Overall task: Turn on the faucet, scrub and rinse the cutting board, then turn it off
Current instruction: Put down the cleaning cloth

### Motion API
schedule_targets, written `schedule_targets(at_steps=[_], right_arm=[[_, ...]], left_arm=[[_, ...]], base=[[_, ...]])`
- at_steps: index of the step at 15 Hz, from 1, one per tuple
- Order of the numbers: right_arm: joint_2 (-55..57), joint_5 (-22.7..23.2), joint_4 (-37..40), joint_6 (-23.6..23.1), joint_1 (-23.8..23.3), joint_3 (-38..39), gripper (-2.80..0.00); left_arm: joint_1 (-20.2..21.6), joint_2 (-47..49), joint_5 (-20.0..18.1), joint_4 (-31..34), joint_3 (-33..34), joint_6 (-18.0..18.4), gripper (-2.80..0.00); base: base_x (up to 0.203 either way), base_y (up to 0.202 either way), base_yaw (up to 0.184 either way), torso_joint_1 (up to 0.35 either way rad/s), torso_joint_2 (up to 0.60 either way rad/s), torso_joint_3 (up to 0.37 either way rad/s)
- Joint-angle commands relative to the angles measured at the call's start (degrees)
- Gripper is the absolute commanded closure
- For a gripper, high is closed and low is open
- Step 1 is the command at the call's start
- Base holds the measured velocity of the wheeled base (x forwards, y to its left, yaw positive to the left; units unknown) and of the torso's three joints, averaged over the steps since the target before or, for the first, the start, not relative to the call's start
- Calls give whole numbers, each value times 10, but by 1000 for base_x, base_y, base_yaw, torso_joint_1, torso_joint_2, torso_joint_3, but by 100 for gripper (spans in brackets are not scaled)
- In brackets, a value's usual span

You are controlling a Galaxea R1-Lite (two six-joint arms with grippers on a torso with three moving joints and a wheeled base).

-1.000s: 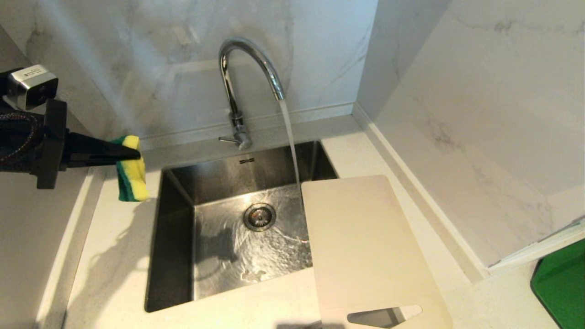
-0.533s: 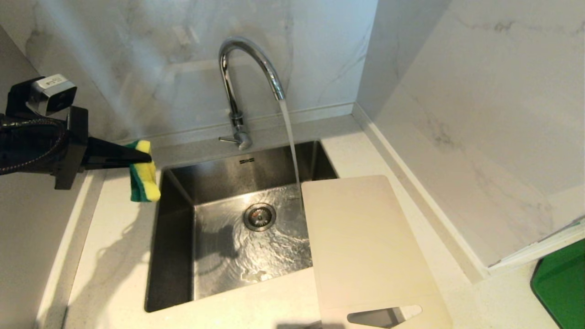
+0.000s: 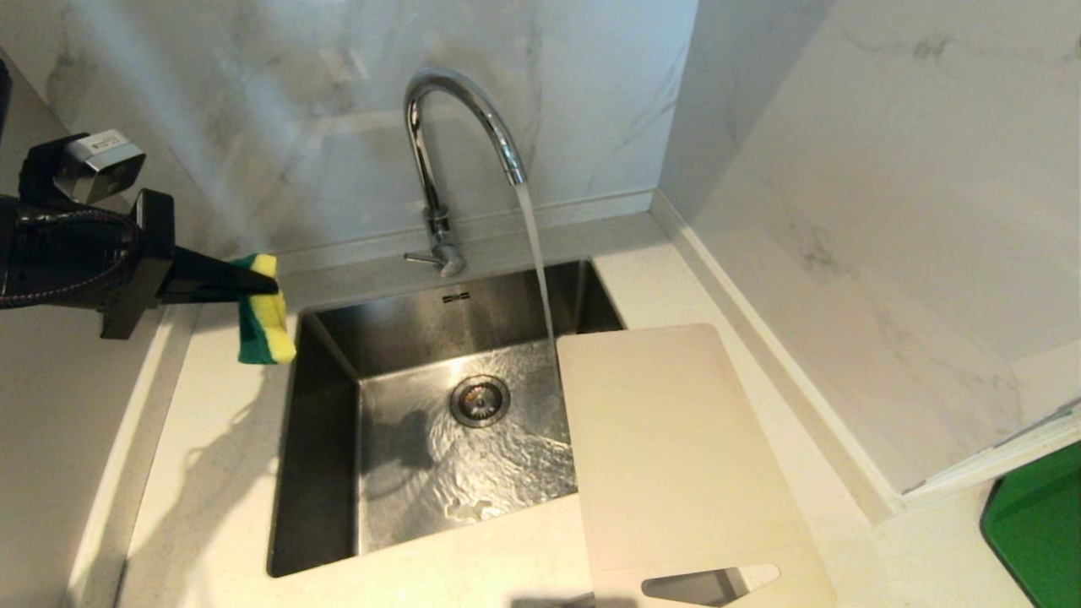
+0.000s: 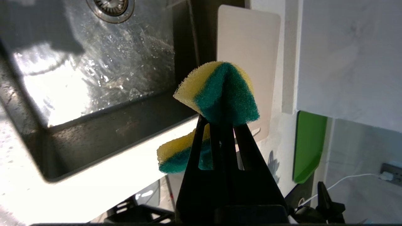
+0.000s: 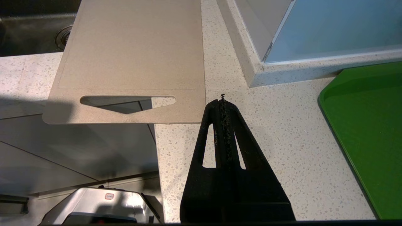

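Note:
The chrome faucet (image 3: pixel 435 152) stands behind the steel sink (image 3: pixel 321 473), and water streams from its spout down at the board's far edge. The cream cutting board (image 3: pixel 676 456) lies across the sink's right rim and counter, its handle slot toward me. Above the counter left of the sink, my left gripper (image 3: pixel 266 285) is shut on a yellow-and-green sponge (image 3: pixel 263 317), which folds around the tips in the left wrist view (image 4: pixel 220 91). My right gripper (image 5: pixel 222 99) is shut on nothing, over the speckled counter just right of the board's (image 5: pixel 135 59) handle end.
Marble walls close in behind and to the right of the sink. A green tray (image 3: pixel 1034 528) lies on the counter at the far right, also in the right wrist view (image 5: pixel 367 131). The sink drain (image 3: pixel 479 399) is wet with running water.
My left gripper with the sponge has shifted a little to the right, toward the sink's left rim. Water keeps running; the board has not moved.

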Motion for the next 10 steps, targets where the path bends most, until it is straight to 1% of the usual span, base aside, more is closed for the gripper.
schedule_targets(at_steps=[1,2,3,4,5,6,8,10], right_arm=[[0,0,0,-1,0,0,0],[1,0,0,-1,0,0,0],[0,0,0,-1,0,0,0],[0,0,0,-1,0,0,0],[1,0,0,-1,0,0,0],[0,0,0,-1,0,0,0],[0,0,0,3,0,0,0],[1,0,0,6,0,0,0]], left_arm=[[1,21,11,68,-52,31,0],[1,29,28,110,-80,69,0],[1,41,61,139,-103,110,0],[1,55,100,149,-113,137,0],[3,65,126,152,-118,158,0],[11,75,141,156,-121,180,0],[34,93,147,175,-120,204,0],[68,115,143,181,-114,212,0]], base=[[0,0,0,0,0,0],[0,0,0,0,0,0],[0,0,0,0,0,0],[0,0,0,0,0,0],[0,0,0,0,0,0],[0,0,0,0,0,0],[0,0,0,0,0,0],[0,0,0,0,0,0]])
